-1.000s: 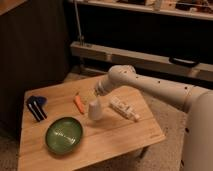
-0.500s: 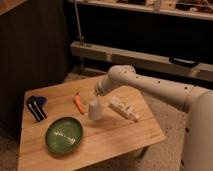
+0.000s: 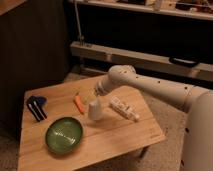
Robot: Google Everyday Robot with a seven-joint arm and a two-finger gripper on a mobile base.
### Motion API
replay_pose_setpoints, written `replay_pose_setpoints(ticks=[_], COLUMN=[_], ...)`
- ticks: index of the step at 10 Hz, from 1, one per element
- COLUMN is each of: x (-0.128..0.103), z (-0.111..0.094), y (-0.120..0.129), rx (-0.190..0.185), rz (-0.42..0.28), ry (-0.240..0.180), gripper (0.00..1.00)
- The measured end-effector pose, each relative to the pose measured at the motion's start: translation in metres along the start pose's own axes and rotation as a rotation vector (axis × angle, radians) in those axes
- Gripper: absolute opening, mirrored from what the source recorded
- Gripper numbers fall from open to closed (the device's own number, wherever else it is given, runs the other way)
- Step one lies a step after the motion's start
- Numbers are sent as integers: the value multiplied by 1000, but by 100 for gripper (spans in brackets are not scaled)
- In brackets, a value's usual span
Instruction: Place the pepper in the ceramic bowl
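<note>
The small orange pepper (image 3: 79, 103) lies on the wooden table (image 3: 120, 135), left of the white upturned cup (image 3: 95, 109). The glossy green ceramic bowl (image 3: 64, 134) sits at the front left of the table, a little way in front of the pepper. My gripper (image 3: 90, 95) is at the end of the white arm, well over the table just right of the pepper and above the cup. It holds nothing that I can see.
A white rectangular packet (image 3: 125, 109) lies right of the cup. A blue and black object (image 3: 36, 107) lies at the table's left edge. A dark wall and metal rails stand behind the table.
</note>
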Motion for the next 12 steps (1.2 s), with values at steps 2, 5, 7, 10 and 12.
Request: replay_pose_setpoints(ticks=[2,5,7,10,12], x=[0,0,0,0,-16], z=[0,0,0,-1,-3], y=[0,0,0,0,11], rx=[0,0,0,0,-9], rz=[0,0,0,-7,-79], ry=[0,0,0,7,74], gripper=[80,80,80,80,80])
